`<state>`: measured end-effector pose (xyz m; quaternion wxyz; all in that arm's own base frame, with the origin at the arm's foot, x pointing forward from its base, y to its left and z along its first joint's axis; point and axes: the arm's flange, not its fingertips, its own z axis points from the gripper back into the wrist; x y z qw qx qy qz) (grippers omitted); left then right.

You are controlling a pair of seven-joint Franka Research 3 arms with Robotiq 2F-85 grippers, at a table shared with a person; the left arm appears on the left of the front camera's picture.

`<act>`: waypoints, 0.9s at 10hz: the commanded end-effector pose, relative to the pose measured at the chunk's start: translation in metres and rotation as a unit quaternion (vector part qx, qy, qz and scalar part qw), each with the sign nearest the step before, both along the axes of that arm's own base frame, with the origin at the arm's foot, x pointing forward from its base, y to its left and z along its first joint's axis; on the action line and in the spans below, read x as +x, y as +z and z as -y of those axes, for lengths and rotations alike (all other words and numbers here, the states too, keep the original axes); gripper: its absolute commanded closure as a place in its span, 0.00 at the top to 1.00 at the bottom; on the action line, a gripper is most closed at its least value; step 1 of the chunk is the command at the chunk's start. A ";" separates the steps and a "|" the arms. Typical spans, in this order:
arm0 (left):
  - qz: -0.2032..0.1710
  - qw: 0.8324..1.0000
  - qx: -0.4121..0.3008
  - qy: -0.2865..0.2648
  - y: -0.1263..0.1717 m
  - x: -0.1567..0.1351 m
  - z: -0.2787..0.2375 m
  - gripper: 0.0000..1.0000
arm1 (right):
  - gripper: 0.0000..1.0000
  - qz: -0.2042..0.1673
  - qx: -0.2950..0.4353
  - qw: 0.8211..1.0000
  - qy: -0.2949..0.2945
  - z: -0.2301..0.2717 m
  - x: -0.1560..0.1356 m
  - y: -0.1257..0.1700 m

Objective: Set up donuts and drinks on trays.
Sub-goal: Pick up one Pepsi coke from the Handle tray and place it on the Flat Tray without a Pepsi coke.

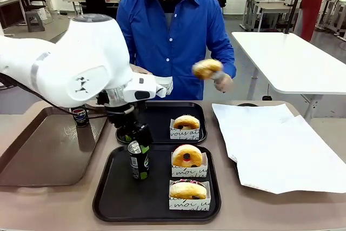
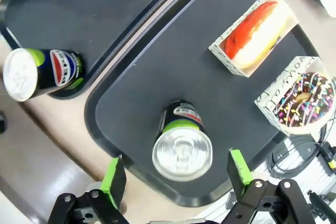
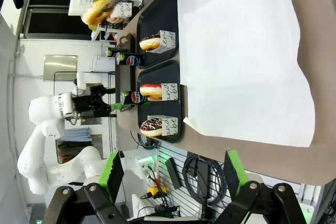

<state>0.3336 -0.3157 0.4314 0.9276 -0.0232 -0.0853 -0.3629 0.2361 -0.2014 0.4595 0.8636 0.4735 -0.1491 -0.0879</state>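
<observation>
Behind the left arm (image 1: 81, 68), its spread tool (image 2: 176, 174) hides part of the can (image 1: 139, 160).

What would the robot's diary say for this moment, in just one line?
left gripper: open above can | can: upright on near tray | right gripper: open, holding nothing | person's hand: carrying donut

Robotics lab: white worktables (image 1: 292, 58), other arms.

Near tray (image 1: 108, 198) front-left bare, can (image 1: 139, 160) upright behind, donuts (image 1: 187, 172) right
</observation>
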 end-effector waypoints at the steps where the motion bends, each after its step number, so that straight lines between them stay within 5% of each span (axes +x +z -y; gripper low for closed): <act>1: 0.008 1.000 0.008 0.003 0.019 -0.017 -0.024 1.00 | 1.00 0.000 0.000 1.000 0.001 -0.001 -0.002 -0.002; 9: 0.040 0.996 -0.012 0.079 0.069 -0.041 -0.142 1.00 | 1.00 0.000 0.000 1.000 0.001 -0.001 -0.002 -0.002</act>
